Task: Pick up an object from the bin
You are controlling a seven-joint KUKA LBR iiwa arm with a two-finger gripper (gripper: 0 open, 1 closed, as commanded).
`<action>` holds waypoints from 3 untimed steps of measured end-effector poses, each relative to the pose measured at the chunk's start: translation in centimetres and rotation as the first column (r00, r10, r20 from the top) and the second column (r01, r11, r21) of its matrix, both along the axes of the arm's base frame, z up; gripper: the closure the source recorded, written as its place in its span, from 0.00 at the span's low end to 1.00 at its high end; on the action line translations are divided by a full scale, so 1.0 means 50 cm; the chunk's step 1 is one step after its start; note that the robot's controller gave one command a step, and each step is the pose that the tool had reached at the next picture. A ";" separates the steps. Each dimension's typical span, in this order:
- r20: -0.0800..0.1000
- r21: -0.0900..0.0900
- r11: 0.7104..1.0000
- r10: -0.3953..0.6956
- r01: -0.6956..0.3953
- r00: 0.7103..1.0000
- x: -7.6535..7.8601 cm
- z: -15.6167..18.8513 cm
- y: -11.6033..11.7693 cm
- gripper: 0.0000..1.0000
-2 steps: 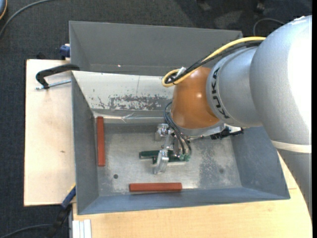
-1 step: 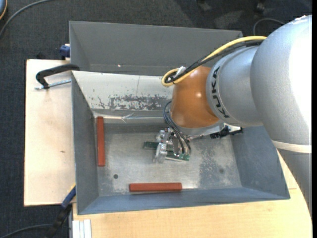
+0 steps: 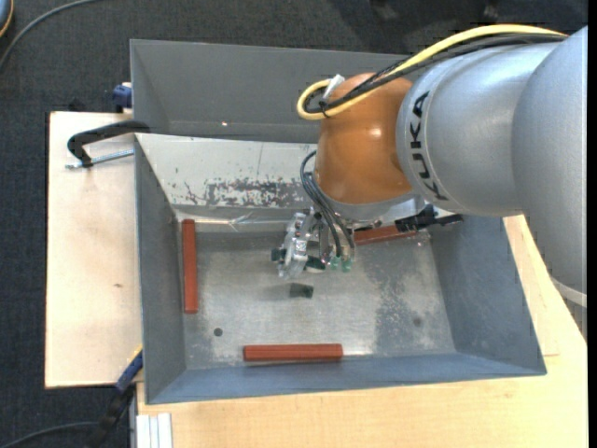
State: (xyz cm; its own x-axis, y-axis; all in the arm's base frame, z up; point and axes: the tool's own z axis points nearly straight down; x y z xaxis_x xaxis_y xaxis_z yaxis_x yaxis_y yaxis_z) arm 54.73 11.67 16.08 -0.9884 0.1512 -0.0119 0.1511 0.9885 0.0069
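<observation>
Pincer hangs over the grey metal bin floor, state impossible to tell, small dark chunk just nearside of it, long reddish-brown bar beyond that.

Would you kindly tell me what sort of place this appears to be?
Probably a robotics lab's grasping test station: a KUKA arm reaches into a grey metal bin that holds a few loose reddish bars.

light: even, fairly bright, from overhead | glare: pale sheen on back wall of bin, highlight along silver arm | shadow: soft, faint, lies under arm | surround: room floor is dim
</observation>
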 end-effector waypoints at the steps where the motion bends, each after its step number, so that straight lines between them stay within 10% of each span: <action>1: -0.007 -0.002 1.000 0.021 -0.021 1.000 -0.017 0.010 0.055 1.00; 2: -0.008 -0.003 1.000 0.019 -0.019 1.000 -0.017 0.009 0.052 0.00; 3: -0.015 -0.006 0.957 0.290 -0.290 0.957 -0.065 -0.074 -0.059 0.00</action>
State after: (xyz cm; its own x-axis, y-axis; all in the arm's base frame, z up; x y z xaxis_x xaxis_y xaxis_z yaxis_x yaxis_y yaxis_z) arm 51.50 8.74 12.38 -0.9899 -0.1418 0.0016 -0.1418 0.9899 -0.0012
